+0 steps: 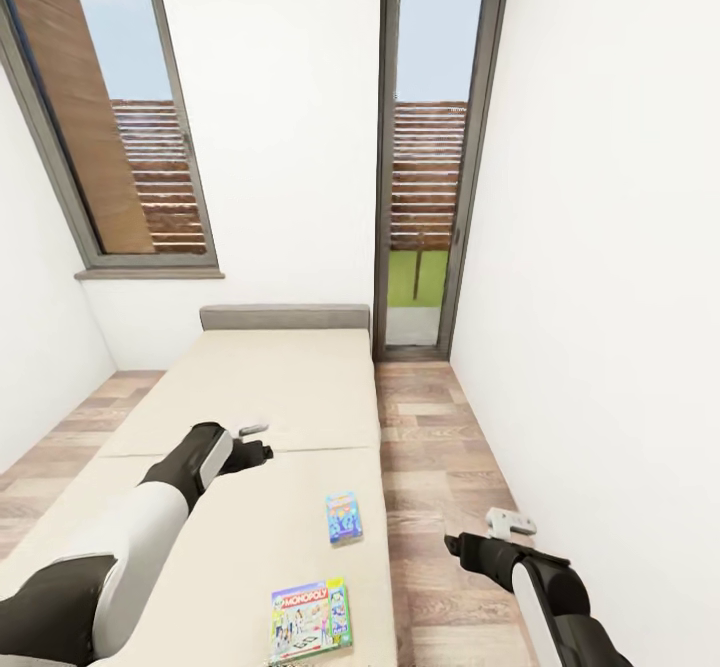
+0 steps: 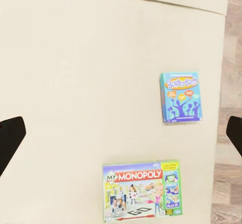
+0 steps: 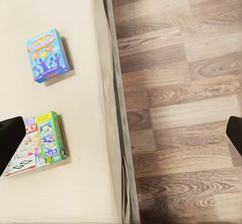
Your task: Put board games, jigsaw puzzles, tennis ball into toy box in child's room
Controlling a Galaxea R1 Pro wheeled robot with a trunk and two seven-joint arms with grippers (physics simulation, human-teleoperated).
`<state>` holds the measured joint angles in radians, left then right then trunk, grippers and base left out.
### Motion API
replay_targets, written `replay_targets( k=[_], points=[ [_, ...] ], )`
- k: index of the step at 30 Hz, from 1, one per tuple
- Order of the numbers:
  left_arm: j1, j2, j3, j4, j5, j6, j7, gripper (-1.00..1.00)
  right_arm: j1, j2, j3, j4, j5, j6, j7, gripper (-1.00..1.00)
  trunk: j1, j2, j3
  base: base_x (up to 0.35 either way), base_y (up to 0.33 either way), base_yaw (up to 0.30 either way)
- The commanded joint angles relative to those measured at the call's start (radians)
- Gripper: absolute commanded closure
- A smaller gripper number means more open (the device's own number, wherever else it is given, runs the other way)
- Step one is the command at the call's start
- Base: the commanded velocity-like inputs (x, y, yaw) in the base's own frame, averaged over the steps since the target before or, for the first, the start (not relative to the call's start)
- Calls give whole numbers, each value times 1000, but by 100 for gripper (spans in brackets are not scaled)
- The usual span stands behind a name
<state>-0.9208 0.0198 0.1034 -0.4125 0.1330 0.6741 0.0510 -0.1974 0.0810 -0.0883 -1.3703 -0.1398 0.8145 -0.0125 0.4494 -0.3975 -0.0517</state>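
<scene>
Two board games lie on the near end of the beige bed. One is a light blue box. The other is a Monopoly box, closer to me. My left gripper hovers open above the mattress, left of and beyond both boxes. My right gripper hangs open over the bed's right edge and the floor, holding nothing. The table, toy box, jigsaw puzzles and tennis ball are out of view.
A strip of wood-plank floor runs between the bed and the white right wall. Beyond the grey headboard stand a tall window and a glazed door.
</scene>
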Motion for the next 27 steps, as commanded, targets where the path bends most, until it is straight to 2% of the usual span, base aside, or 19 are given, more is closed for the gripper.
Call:
replay_targets(
  k=[1,15,22,27],
  points=[
    [-3,-3,3,0,10,1,10,-100,-1,1,-2,1,-7,6,-1,-100,1,-2,-4,0,0,0],
    [-12,-28,1,72,10,-119,28,-100,-9,-2,-7,36,-8,14,-1,-100,1,-2,-27,0,0,0],
    [-12,-35,0,94,9,-147,29,-100,-23,-6,-9,99,-9,14,-9,-100,1,-2,-38,0,0,0],
    [-12,-36,-1,108,8,-152,28,-100,-32,-24,-10,134,-11,13,-18,-100,1,-2,-46,0,0,0]
  ],
)
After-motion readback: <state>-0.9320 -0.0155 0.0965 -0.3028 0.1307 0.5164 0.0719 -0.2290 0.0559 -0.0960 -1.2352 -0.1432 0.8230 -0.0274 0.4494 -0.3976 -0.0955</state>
